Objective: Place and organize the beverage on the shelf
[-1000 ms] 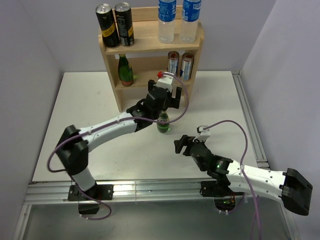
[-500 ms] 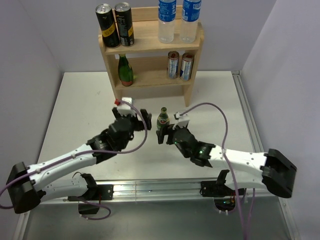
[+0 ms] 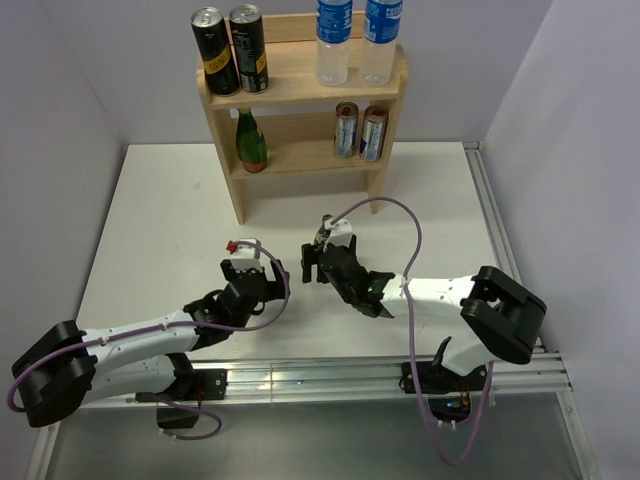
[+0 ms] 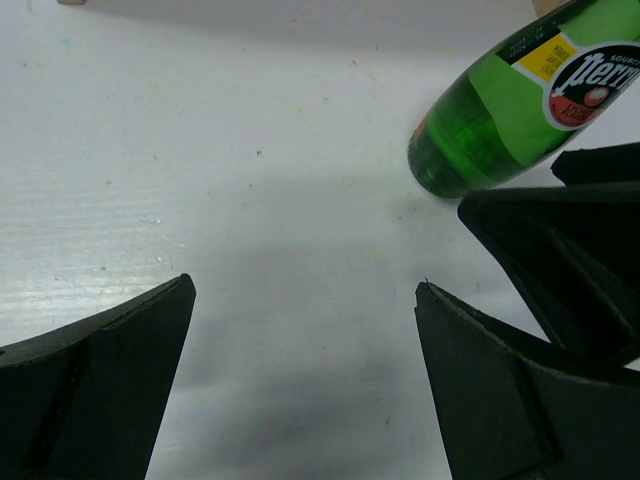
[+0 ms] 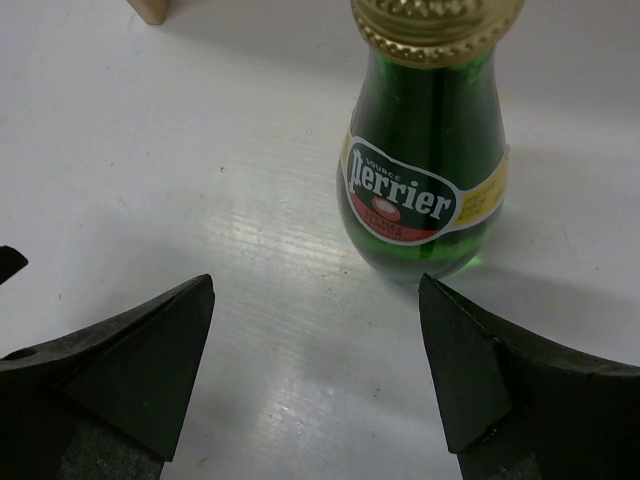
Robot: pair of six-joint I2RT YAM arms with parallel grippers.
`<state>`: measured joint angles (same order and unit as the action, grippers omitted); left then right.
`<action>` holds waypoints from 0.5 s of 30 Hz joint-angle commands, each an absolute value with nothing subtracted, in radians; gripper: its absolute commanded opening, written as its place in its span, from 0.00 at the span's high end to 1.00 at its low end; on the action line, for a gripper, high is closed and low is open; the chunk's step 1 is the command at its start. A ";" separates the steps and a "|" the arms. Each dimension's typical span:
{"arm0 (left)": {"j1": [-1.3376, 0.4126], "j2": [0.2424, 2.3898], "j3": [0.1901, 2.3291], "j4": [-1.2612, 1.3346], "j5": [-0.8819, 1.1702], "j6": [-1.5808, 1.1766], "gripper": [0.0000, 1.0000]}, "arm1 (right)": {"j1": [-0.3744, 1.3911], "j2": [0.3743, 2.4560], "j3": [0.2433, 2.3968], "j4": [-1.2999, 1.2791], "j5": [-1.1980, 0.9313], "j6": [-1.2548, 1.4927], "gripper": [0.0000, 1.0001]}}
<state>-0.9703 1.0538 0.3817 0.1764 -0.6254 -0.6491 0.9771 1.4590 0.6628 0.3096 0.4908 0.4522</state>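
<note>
The green bottle (image 5: 425,190) stands upright on the tabletop (image 3: 170,200), nearer than the shelf (image 3: 300,90). The right end effector (image 5: 315,300) and the left end effector (image 4: 303,300) both gape wide near it.

The bottle (image 5: 425,190) is standing on the counter (image 3: 170,210) in front of the shelf (image 3: 290,85) — right end effector (image 5: 315,290) sitting just short of it, left end effector (image 4: 302,290) lying to its near left.

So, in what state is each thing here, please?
Perrier bottle, upright on the table, capped, ungripped.
Left pincer, open, empty.
Right pincer, open, empty, bottle just ahead.
Shelf, standing upright.
Black cans, upright, top tier.
Water bottles, upright, top tier.
</note>
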 commanded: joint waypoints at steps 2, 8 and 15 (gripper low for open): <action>-0.974 1.077 0.328 0.337 -0.611 -0.706 0.01 | 0.973 1.503 0.721 0.408 0.551 0.427 0.10; -0.974 1.149 0.273 0.439 -0.594 -0.726 0.01 | 0.956 1.589 0.732 0.495 0.598 0.402 0.10; -0.974 1.183 0.242 0.511 -0.583 -0.718 0.01 | 0.913 1.649 0.732 0.583 0.629 0.388 0.11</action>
